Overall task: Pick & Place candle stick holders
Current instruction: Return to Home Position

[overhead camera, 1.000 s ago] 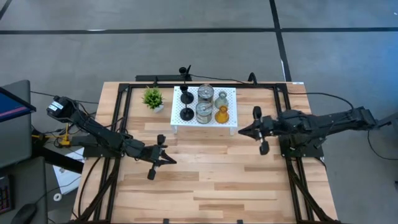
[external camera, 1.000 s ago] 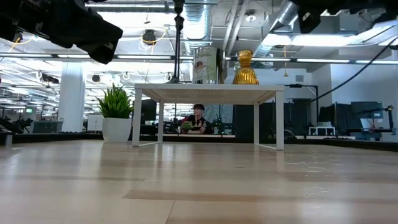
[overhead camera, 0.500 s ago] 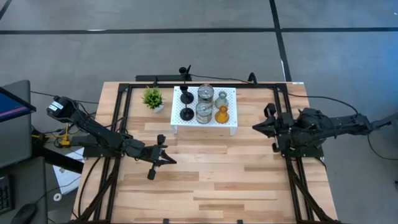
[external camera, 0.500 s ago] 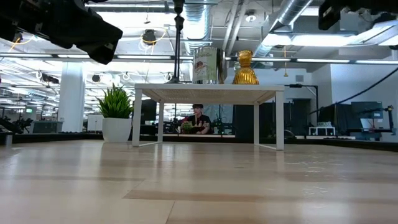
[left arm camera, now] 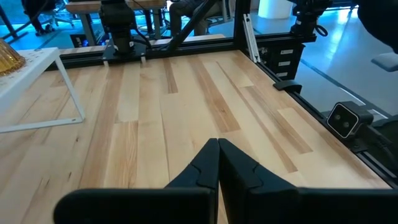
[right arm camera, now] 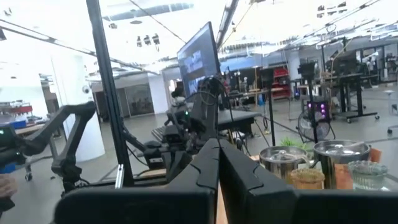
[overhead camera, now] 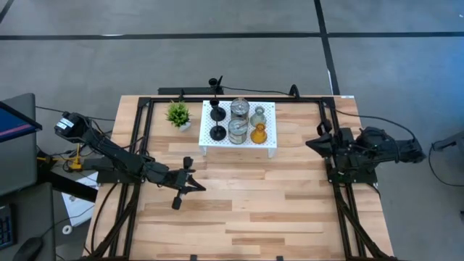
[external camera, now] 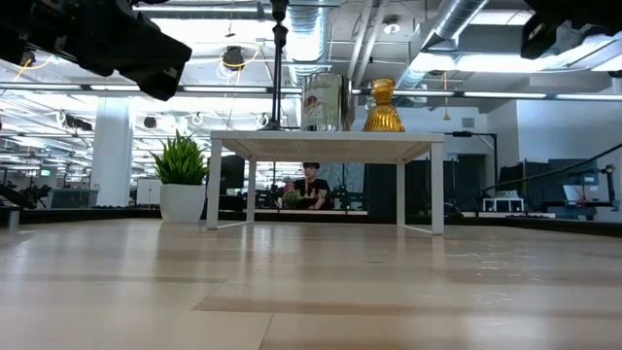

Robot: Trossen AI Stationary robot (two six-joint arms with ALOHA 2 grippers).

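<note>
Several candle stick holders stand on the white perforated stand [overhead camera: 268, 109] at the table's far middle: two black sticks [overhead camera: 217, 113], two clear glass jars [overhead camera: 239, 110], an amber one [overhead camera: 259, 134] and a greyish-olive one [overhead camera: 259, 114]. My left gripper [overhead camera: 201, 188] hovers shut over the table, near and left of the stand, holding nothing. My right gripper [overhead camera: 307, 142] is shut and empty to the right of the stand. It points toward the stand, and the jars [right arm camera: 339, 155] show in its wrist view.
A small green potted plant [overhead camera: 177, 114] stands left of the stand. Black frame rails [overhead camera: 141, 138] run along the table's left, far and right sides. Bare wooden tabletop [overhead camera: 246, 203] lies between the arms and toward the near edge. A person sits in the room beyond the table [external camera: 309, 185].
My right gripper has drawn back from the stand toward the table's right edge, staying shut and tipping slightly upward. The holders have not moved.
</note>
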